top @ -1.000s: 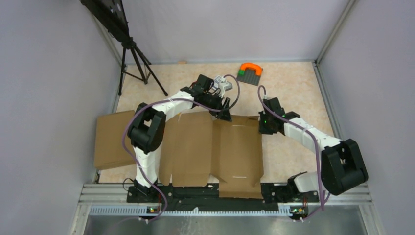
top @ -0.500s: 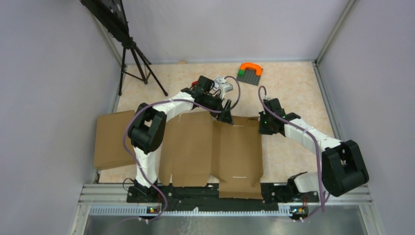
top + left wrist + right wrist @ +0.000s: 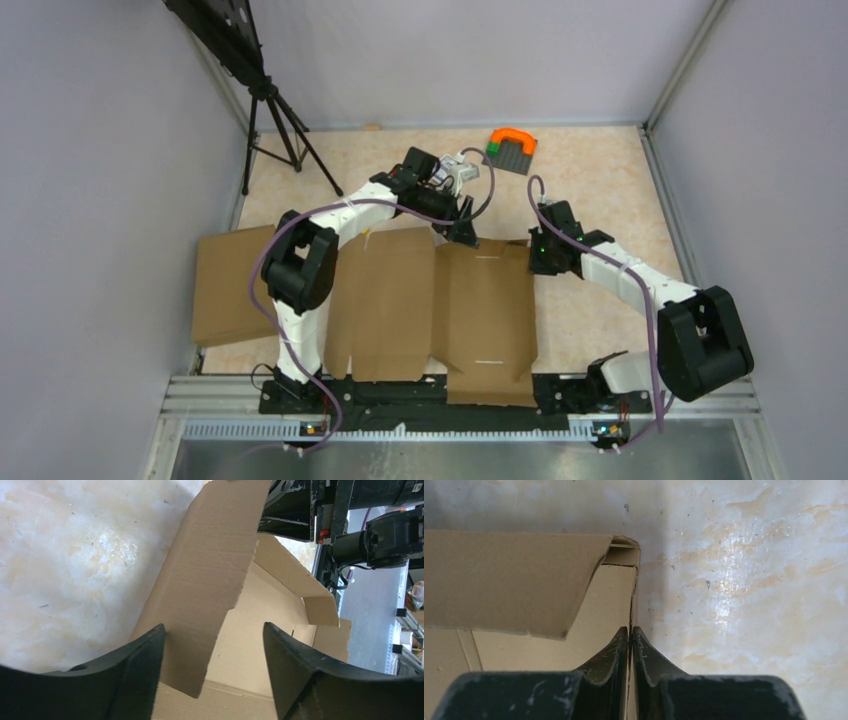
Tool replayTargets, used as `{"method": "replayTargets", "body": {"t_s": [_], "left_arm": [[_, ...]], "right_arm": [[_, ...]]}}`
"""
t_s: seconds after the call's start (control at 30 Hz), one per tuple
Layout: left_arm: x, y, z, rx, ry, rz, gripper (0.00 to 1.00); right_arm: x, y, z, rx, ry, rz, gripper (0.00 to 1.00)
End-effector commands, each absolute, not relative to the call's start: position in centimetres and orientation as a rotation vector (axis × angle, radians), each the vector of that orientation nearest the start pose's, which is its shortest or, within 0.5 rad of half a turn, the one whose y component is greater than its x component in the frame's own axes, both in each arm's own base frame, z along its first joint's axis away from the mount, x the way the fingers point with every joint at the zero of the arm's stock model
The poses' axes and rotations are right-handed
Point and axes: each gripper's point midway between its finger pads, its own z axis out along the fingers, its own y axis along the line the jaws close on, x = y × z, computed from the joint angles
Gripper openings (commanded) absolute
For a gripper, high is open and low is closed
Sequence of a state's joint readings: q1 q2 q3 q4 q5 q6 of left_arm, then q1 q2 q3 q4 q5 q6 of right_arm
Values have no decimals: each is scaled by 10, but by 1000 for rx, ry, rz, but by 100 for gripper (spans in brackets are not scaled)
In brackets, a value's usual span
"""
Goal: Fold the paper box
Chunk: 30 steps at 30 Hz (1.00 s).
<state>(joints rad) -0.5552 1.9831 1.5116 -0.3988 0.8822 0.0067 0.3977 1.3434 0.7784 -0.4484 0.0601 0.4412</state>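
The paper box (image 3: 430, 300) lies as a brown die-cut sheet in the middle of the table, partly folded. My left gripper (image 3: 465, 232) is at its far edge and stands open. In the left wrist view a raised flap (image 3: 210, 580) stands between the fingers of that gripper (image 3: 212, 645), close to the left finger (image 3: 145, 665) and gripped by neither. My right gripper (image 3: 537, 262) is at the box's far right corner. In the right wrist view this gripper (image 3: 630, 630) is shut on the thin upright side wall (image 3: 635, 595), with a folded flap (image 3: 514, 580) to its left.
A second brown box (image 3: 232, 285) lies flat at the table's left edge. A grey baseplate with orange and green bricks (image 3: 512, 147) sits at the far side. A black tripod (image 3: 275, 120) stands at the far left. Enclosure walls close in on both sides.
The left wrist has shifted slightly toward the far side at the box's far edge. The right arm and the sheet have not visibly moved.
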Motion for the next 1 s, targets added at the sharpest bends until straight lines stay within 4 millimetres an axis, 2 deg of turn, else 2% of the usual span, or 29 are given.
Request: {"method": "replayTargets", "body": {"t_s": [0.0, 0.07, 0.23, 0.4, 0.63, 0.97], "left_arm": [[320, -365, 151, 1088, 2108, -1353, 66], [321, -366, 150, 1086, 2112, -1359, 62], [320, -367, 156, 1093, 2082, -1371, 60], [322, -368, 148, 1087, 2114, -1374, 36], [322, -365, 130, 1079, 2171, -1350, 16], [319, -361, 112, 1077, 2223, -1317, 13]], "right_arm": [[281, 133, 73, 59, 2537, 286, 7], [281, 133, 73, 54, 2542, 286, 7], [280, 133, 71, 54, 2547, 281, 7], [280, 133, 72, 55, 2544, 283, 8], [281, 135, 73, 59, 2540, 297, 7], [280, 142, 78, 68, 2529, 355, 17]]}}
